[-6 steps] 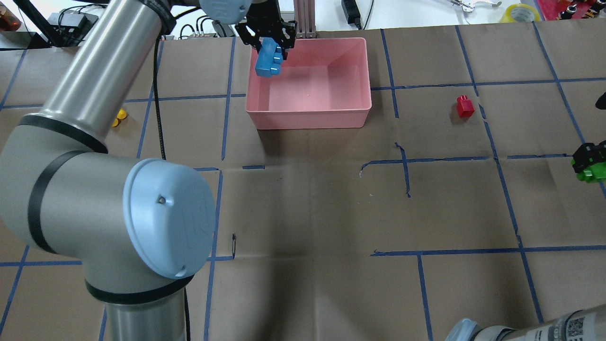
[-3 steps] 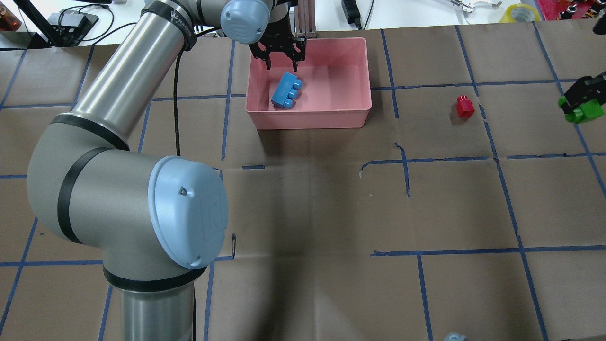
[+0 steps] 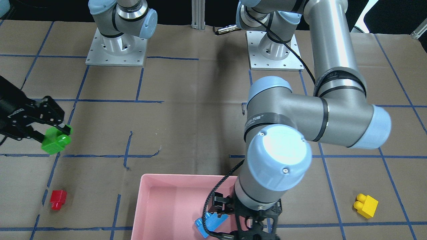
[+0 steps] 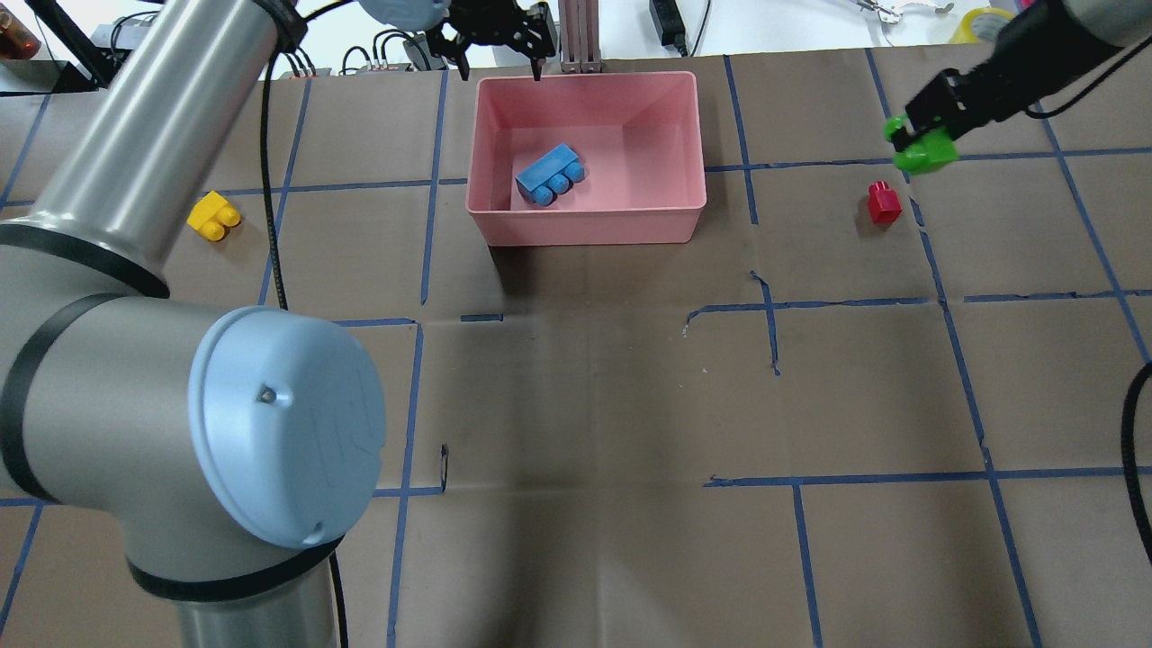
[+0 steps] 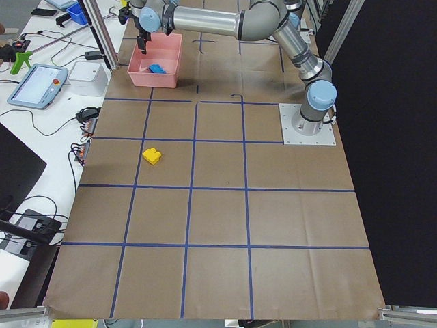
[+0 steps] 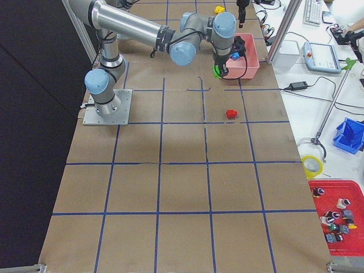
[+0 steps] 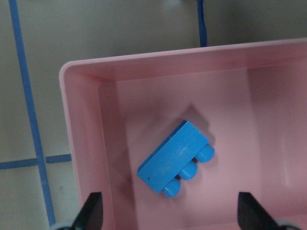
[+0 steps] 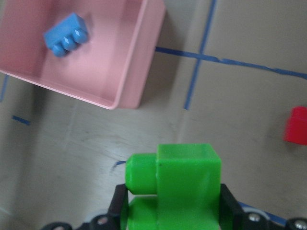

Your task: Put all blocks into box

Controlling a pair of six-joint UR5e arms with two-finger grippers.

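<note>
The pink box [image 4: 585, 229] stands at the table's far middle. The light blue brick [image 4: 549, 175] lies on its side inside the box, also in the left wrist view [image 7: 175, 163]. My left gripper [image 4: 495, 45] is open and empty above the box's far left rim. My right gripper [image 4: 922, 144] is shut on the green brick [image 8: 182, 187] and holds it in the air, right of the box and just beyond the red brick [image 4: 884, 202]. The red brick stands on the paper. The yellow brick [image 4: 213, 216] lies on the table left of the box.
An aluminium post [image 4: 576, 36] stands just behind the box. A yellow tape roll [image 4: 990, 22] and cables lie off the table's far edge. My left arm's elbow [image 4: 279, 414] fills the overhead view's near left. Brown paper with blue tape lines covers the table.
My left gripper let go of the blue brick, which now lies in the box, then rose and drew back to the far rim. My right gripper carried the green brick away from the robot and leftward.
</note>
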